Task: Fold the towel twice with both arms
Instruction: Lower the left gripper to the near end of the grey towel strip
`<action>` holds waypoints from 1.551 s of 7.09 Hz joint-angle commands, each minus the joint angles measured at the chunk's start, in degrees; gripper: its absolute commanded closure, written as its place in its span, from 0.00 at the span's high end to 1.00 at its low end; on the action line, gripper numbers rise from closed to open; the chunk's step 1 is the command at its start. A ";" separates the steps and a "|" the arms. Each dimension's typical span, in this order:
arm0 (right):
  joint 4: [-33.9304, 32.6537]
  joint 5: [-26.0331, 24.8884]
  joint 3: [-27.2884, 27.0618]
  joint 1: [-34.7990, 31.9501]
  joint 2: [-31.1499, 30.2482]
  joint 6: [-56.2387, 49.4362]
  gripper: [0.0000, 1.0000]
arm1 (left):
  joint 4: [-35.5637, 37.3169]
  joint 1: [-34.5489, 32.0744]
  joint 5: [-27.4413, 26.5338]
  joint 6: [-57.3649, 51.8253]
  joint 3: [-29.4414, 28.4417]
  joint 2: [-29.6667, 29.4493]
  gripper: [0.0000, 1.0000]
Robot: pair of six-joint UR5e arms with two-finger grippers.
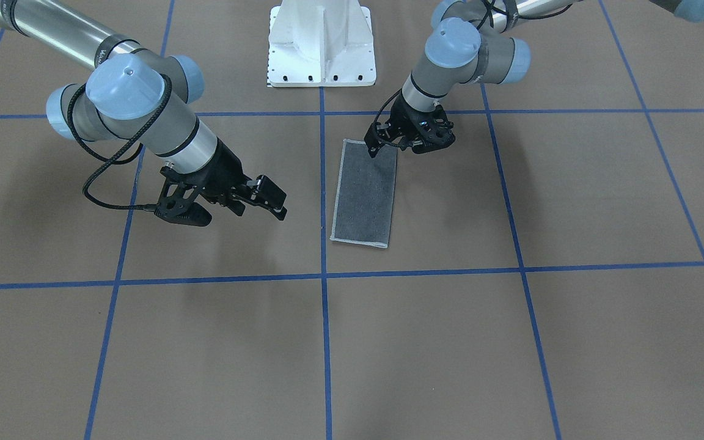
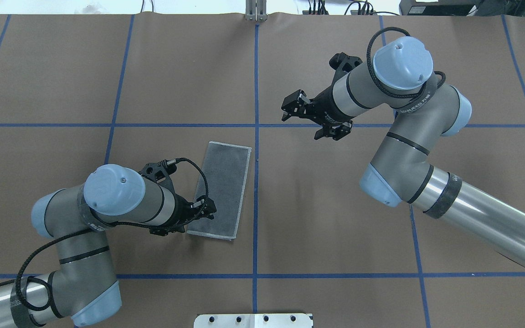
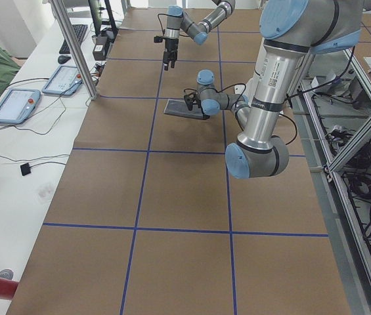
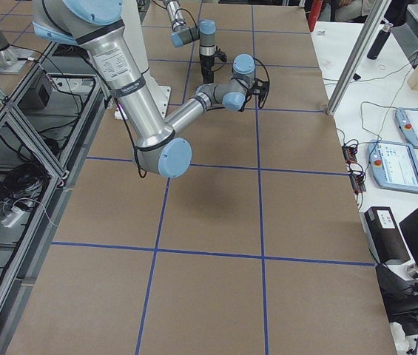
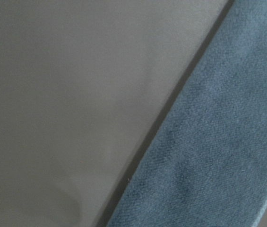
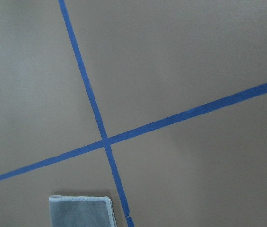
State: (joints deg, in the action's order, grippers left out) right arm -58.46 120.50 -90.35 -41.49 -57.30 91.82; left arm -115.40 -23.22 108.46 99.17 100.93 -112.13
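On the brown table (image 1: 572, 342) gridded with blue tape (image 1: 325, 342), the towel (image 1: 364, 194) lies folded into a narrow strip, dark grey up. The left end effector (image 1: 409, 142) sits at its robot-side corner, and its fingers stand wide open. The right end effector (image 1: 239, 211) hangs with fingers spread, well away.

A small dark grey terry towel (image 1: 365, 192) with light grey edge trim lies flat on the brown surface, folded into a narrow rectangle, grey face up. The left silver-grey jointed arm (image 2: 121, 200) reaches down to the towel's corner nearest the robot, its black left gripper (image 2: 203, 209) at the cloth's edge; its fingers are wide open. The right arm (image 2: 408, 123) holds its right gripper (image 2: 292, 108) above the bare surface, well apart from the towel, fingers spread.
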 commanded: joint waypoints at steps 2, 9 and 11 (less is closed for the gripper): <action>0.10 0.00 0.00 0.00 -0.01 0.02 1.00 | 0.00 0.01 0.00 -0.03 -0.04 0.76 0.82; 0.28 0.00 0.00 0.00 -0.09 0.11 1.00 | -0.08 0.37 0.08 -0.03 0.14 0.77 0.56; 0.36 0.00 0.00 -0.09 -0.18 0.11 1.00 | -0.08 0.37 0.08 -0.03 0.14 0.68 0.54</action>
State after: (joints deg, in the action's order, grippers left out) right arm -58.16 120.50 -90.36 -41.53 -57.42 91.93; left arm -115.49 -22.86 108.55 99.14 101.06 -111.39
